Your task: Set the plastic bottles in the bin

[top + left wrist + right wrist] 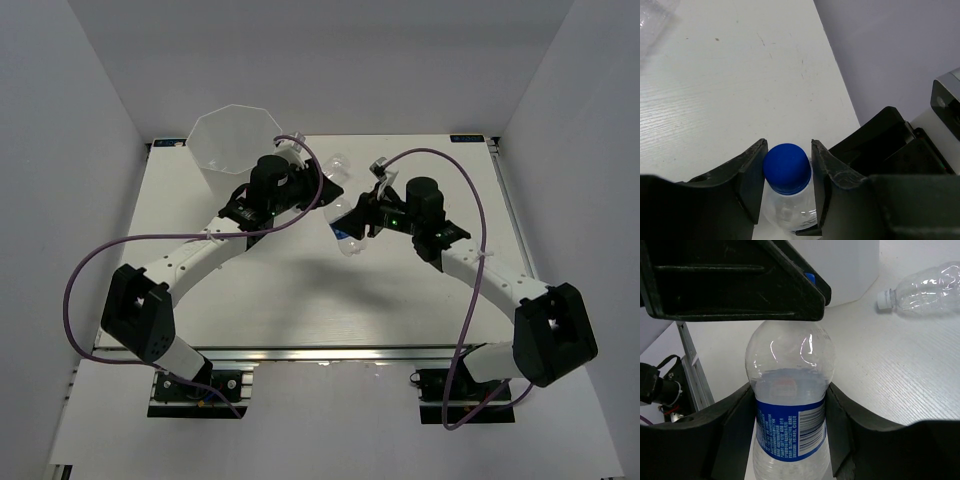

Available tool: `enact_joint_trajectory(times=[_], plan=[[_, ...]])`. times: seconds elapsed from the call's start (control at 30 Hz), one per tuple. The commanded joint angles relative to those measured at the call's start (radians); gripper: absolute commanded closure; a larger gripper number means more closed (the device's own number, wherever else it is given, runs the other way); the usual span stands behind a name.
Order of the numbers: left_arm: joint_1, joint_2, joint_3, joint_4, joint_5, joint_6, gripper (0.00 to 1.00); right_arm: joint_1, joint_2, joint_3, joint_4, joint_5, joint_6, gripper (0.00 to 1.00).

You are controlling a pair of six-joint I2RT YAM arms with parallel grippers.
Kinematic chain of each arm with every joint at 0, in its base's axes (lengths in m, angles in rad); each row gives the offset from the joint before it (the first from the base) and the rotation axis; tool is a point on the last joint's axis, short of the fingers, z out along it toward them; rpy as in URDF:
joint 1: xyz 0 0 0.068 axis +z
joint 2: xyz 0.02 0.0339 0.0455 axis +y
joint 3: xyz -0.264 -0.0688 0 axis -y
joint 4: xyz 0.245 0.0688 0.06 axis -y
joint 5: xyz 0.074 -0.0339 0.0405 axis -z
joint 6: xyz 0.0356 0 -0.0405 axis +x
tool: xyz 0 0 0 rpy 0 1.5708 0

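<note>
Your right fingers (735, 432) are clamped on the body of the labelled bottle (787, 410). Your left fingers (751, 172) seem to pinch that same bottle's blue cap, just right of the bin (215, 165). Another clear bottle (925, 287) lies on the table (300, 300) and none shows inside the bin, so the job looks barely begun.

White table (280, 300), plain grey walls (60, 120)
</note>
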Motion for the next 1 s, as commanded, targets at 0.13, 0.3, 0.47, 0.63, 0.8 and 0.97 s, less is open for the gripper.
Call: enact_joint_trajectory(times=[0.13,0.3,0.47,0.63,0.8,0.97], plan=[[-0.023,0.008,0.032,-0.038,-0.034,0.031,0.57,0.001,0.051,0.111,0.087,0.045,0.084,0.67],[-0.023,0.02,0.056,-0.067,-0.081,0.045,0.93,0.007,0.056,0.115,0.082,0.029,0.072,0.54],[-0.012,0.049,0.162,-0.162,-0.187,0.104,1.0,0.007,0.048,0.147,-0.03,0.049,0.022,0.11],[0.072,0.09,0.324,-0.196,-0.22,0.128,1.0,0.007,0.014,0.153,-0.093,0.039,-0.037,0.11],[0.152,0.119,0.438,-0.167,-0.138,0.171,1.0,0.007,-0.058,0.13,-0.14,0.023,-0.108,0.11],[0.246,0.165,0.608,-0.196,-0.082,0.166,1.0,0.006,-0.116,0.095,-0.149,0.107,-0.148,0.11]])
